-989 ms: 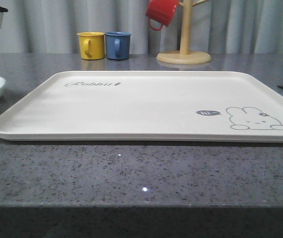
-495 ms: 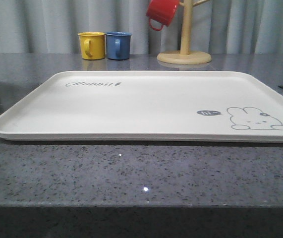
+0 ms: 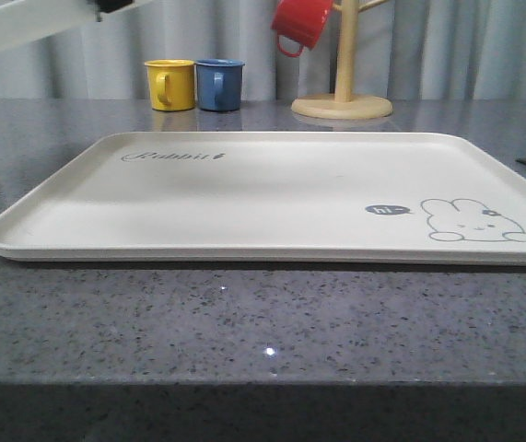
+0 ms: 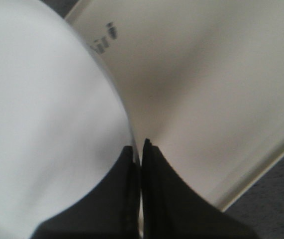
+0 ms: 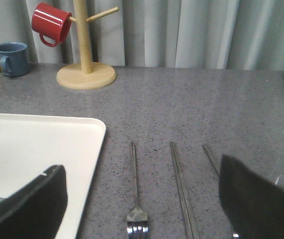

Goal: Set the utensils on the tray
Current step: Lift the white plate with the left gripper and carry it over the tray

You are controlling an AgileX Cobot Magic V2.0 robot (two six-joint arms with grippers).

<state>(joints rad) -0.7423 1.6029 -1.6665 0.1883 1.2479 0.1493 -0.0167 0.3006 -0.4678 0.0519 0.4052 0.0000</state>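
Note:
The cream tray with the rabbit drawing lies flat in the middle of the table. My left gripper is shut on the rim of the round white plate, which hangs tilted in the air above the tray's left end; in the front view the plate shows at the upper left. On the table to the right of the tray lie the fork, the chopsticks and a spoon handle, side by side. My right gripper hovers open over them, holding nothing.
A yellow mug and a blue mug stand behind the tray. A wooden mug tree with a red mug stands at the back right. Grey curtains close off the far side.
The plate left the table at the far left, went out of view, and now hangs high at the upper left, nearer the tray. Its shadow falls on the tray.

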